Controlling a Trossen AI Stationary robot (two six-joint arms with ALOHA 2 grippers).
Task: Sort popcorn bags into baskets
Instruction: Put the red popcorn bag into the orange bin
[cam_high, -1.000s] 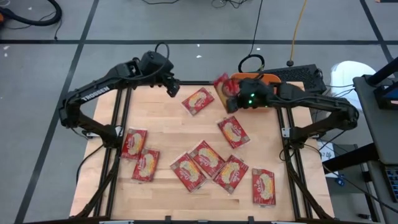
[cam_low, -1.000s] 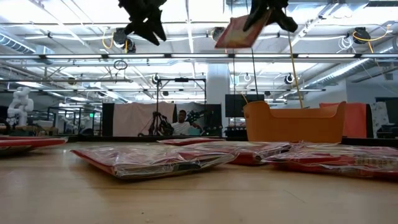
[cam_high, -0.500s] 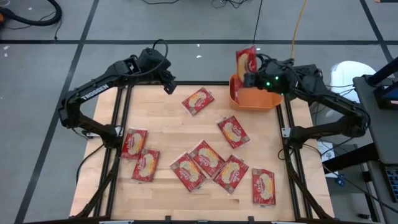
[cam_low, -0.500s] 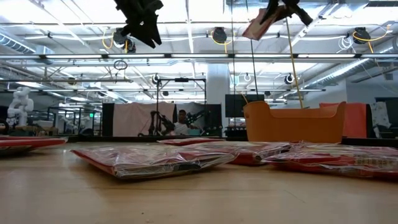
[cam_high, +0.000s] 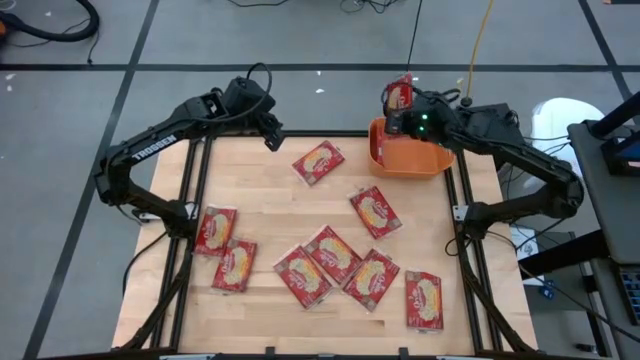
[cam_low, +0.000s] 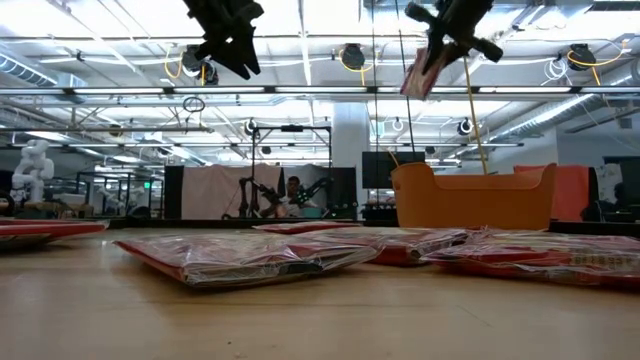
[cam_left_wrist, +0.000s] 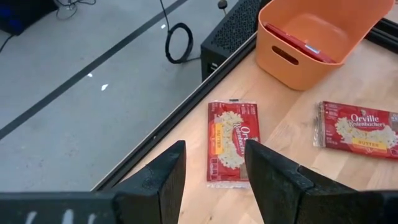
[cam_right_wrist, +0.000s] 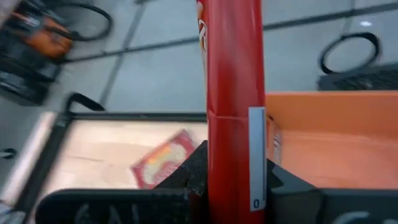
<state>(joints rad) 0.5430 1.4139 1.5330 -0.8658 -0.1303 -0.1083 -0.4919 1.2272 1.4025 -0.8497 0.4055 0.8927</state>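
Orange tub (cam_high: 405, 155) serves as the landmark; it stands at the far right corner of the desk (cam_high: 270, 215).

High view: the right hand (cam_high: 403, 108) is raised over the tub's far rim and is closed on one red popcorn packet (cam_high: 399, 95), held on edge. The left hand (cam_high: 272, 140) hangs over the far desk edge, well left of the tub, carrying nothing. One loose packet (cam_high: 318, 162) lies between the left hand and the tub. Another (cam_high: 375, 211) lies just in front of the tub. Six more lie further forward across the desk, well apart from the tub.

Low view: the held packet (cam_low: 418, 72) hangs tilted from the right hand (cam_low: 447, 40), clear above the tub (cam_low: 472, 197) and toward its left end. The left hand (cam_low: 232, 50) is high, away to the left.

Left wrist view: the left fingers (cam_left_wrist: 273, 177) stand partly apart with nothing between them. The nearest loose packet (cam_left_wrist: 231, 142) lies flat below them. The tub (cam_left_wrist: 311, 37) already holds at least one packet, lying against its inner wall; the count cannot be told.

Right wrist view: the packet (cam_right_wrist: 233, 93) is pinched edge-on between the right fingers (cam_right_wrist: 283, 180), with the tub's open inside (cam_right_wrist: 329, 149) just beyond.

Assessment: the step in hand is delivery of the held packet. The next move calls for bringing it squarely over the tub's opening and releasing. The task is at an early stage.
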